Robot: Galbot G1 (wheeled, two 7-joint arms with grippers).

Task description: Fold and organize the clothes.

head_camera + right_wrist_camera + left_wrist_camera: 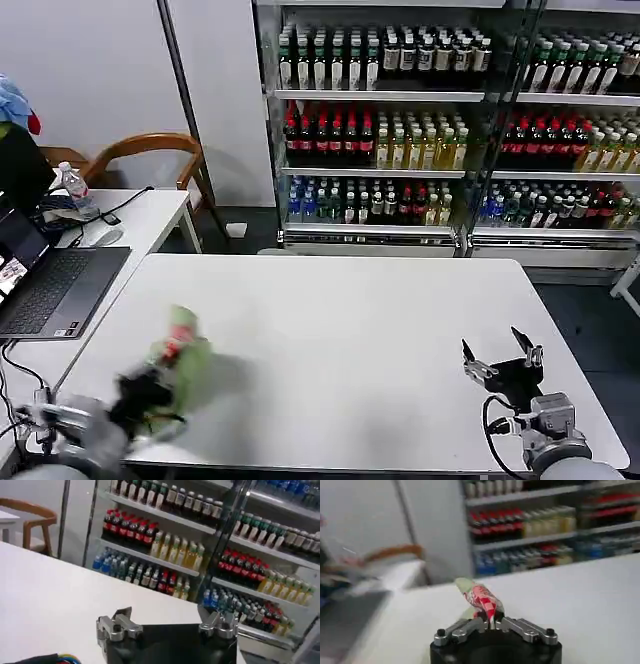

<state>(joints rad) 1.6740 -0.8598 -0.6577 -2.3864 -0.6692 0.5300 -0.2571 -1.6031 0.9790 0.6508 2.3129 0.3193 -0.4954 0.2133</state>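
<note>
A white tabletop (pixel 340 340) spreads in front of the drinks shelves (pixel 400 120); a second table with a laptop (pixel 50 285) stands off its left edge. Near the tabletop's front-left corner the light green polo shirt (pixel 180 365) is bunched into a lump, its red-and-white checkered print (pixel 482 599) showing. The left gripper (pixel 145 395) has it there, jaws pressed together on a fold of the fabric, which rises from between them. The right gripper (pixel 500 355) sits over the front-right corner of the tabletop, well apart from the shirt, jaws spread wide with nothing between them.
</note>
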